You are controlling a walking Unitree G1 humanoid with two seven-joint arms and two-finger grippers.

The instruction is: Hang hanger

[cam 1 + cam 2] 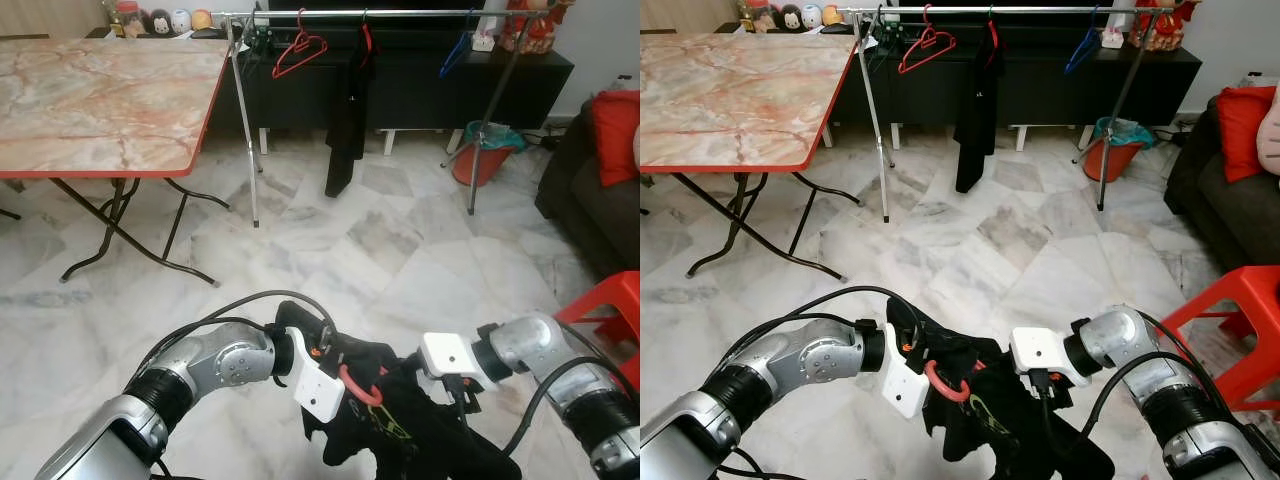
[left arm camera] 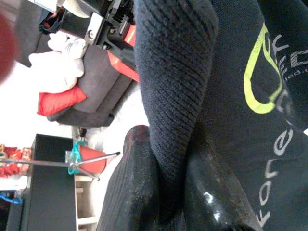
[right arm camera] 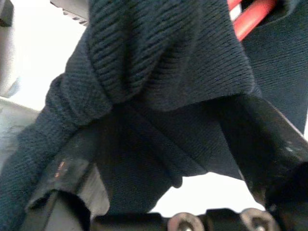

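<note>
Down low and closest, both silver arms meet over a black shirt on a red hanger. The left gripper is at the hanger's hook end. In the left wrist view its fingers pinch a thick fold of the dark knit cloth, and yellow-green writing shows on the shirt. The right gripper is just beside it on the other side of the shirt. In the right wrist view its fingers are spread with bunched black cloth between them, and a bit of the red hanger shows past the cloth. The shirt hangs between the two arms, above the floor.

Under them is a pale marble floor. It is wide and bare all the way to the rack. A red plastic stool sits near the right arm. A dark sofa with a red cushion stands along the right side.

On the left is a folding surface with a pink marble top, a red edge and thin black legs that stick out onto the floor.

Farther back stands a metal clothes rack on thin legs. An empty red hanger, a black garment and a blue hanger hang on its bar. Behind it is a long black cabinet, with an orange bucket by the rack's right leg.
</note>
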